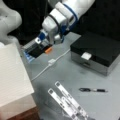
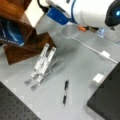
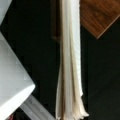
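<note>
The white-and-blue gripper (image 1: pixel 41 41) hangs at upper left over the grey desk (image 1: pixel 75 75), nearest a small orange block (image 1: pixel 48 50); I cannot tell how the jaws stand.

lab | grey bench (image 1: pixel 75 75) | perforated breadboard (image 2: pixel 12 107) | robot arm (image 1: pixel 62 17)

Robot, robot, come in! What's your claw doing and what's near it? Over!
Gripper at table's far edge, over a black tray. Orange piece and white cable just beside. Pen, clear stand, black box well apart.
</note>
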Available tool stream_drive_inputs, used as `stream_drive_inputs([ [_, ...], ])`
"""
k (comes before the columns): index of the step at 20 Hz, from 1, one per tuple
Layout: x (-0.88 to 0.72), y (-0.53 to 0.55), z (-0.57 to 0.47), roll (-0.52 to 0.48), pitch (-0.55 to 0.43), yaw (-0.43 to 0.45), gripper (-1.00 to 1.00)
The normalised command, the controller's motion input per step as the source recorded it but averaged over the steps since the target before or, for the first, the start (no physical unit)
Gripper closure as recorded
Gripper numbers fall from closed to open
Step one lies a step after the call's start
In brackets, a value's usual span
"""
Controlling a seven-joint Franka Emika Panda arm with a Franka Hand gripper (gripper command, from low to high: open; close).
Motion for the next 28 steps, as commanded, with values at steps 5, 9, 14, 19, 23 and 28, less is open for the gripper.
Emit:
stream_drive_inputs([
  [5,-0.11,-0.41,0.18,-0.273,0.130,-0.073,-1.00],
  [9,-0.22,-0.42,0.05,-0.169,0.093,-0.014,-1.00],
  [14,-0.20,-0.17,-0.04,-0.078,0.104,0.034,-1.00],
  [19,-0.10,0.11,-0.07,-0.039,0.055,0.084,-1.00],
  [23,-0.12,0.13,-0.09,-0.012,0.018,0.070,-1.00],
  [28,-0.18,0.03,-0.08,0.023,-0.015,0.042,-1.00],
])
